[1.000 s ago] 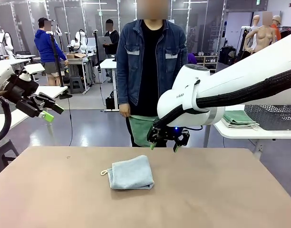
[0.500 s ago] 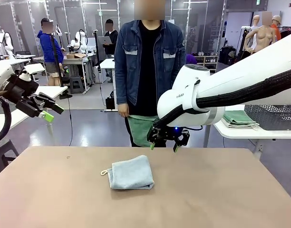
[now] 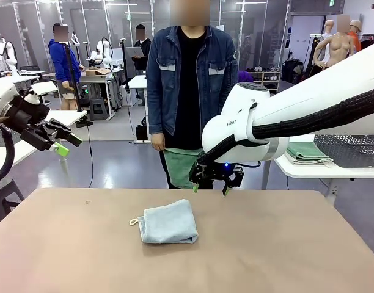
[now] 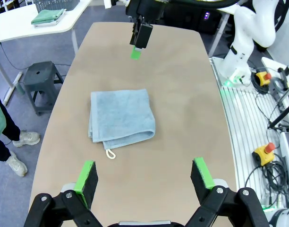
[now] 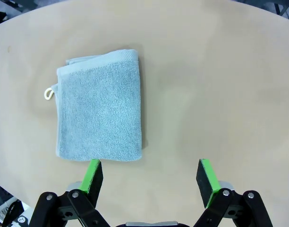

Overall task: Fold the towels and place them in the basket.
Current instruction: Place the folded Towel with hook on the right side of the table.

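From the front, the light blue towel lies folded near the middle of the brown counter, its loop at its left corner. The right tool hangs above the counter's far edge, fingers apart. The left tool is raised off to the left. A folded green towel lies just beside the basket on a white side counter. The left wrist view shows the left tool's pads spread wide, the blue towel beyond them. The right wrist view shows the right tool's pads apart, the towel's near edge by one pad.
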You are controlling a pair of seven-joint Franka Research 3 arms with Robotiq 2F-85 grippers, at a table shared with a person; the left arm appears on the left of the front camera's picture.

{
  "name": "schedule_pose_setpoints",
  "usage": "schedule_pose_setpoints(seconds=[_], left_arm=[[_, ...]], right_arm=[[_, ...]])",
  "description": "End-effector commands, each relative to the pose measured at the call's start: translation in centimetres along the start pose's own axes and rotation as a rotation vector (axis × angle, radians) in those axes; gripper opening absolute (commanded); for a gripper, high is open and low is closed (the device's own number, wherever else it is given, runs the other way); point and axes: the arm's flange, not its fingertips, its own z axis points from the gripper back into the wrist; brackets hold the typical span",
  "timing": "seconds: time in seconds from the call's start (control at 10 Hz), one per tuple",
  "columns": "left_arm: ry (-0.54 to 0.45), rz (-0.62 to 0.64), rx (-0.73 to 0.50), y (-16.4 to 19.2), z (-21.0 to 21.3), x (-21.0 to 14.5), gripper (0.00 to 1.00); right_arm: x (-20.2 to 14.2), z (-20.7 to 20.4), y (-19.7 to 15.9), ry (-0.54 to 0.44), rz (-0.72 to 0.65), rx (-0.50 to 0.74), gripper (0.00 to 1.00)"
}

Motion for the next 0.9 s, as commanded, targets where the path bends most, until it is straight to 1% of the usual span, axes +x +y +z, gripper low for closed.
schedule_pose_setpoints(seconds=[0.0, 0.2, 0.5, 0.6, 0.7, 0.8], left_arm=[[0.0, 0.0, 0.0, -0.1, 0.0, 0.0, 1.0], [0.0, 0.0, 0.0, -0.1, 0.0, 0.0, 1.0], [0.0, 0.0, 0.0, -0.1, 0.0, 0.0, 1.0], [0.0, 0.0, 0.0, -0.1, 0.0, 0.0, 1.0], [0.0, 0.0, 0.0, -0.1, 0.0, 0.0, 1.0], [0.0, 0.0, 0.0, -0.1, 0.0, 0.0, 1.0]], right_arm=[[0.0, 0.0, 0.0, 0.0, 0.0, 0.0, 1.0], [0.3, -2.8, 1.0, 0.017, 0.012, 0.037, 1.0], [-0.1, -7.3, 2.6, 0.026, 0.019, 0.08, 1.0], [-0.3, -8.5, 2.9, 0.034, 0.008, 0.09, 1.0], [-0.3, -9.3, 3.1, 0.022, -0.016, 0.088, 1.0], [-0.3, -10.5, 3.2, 0.035, -0.021, 0.097, 1.0]])
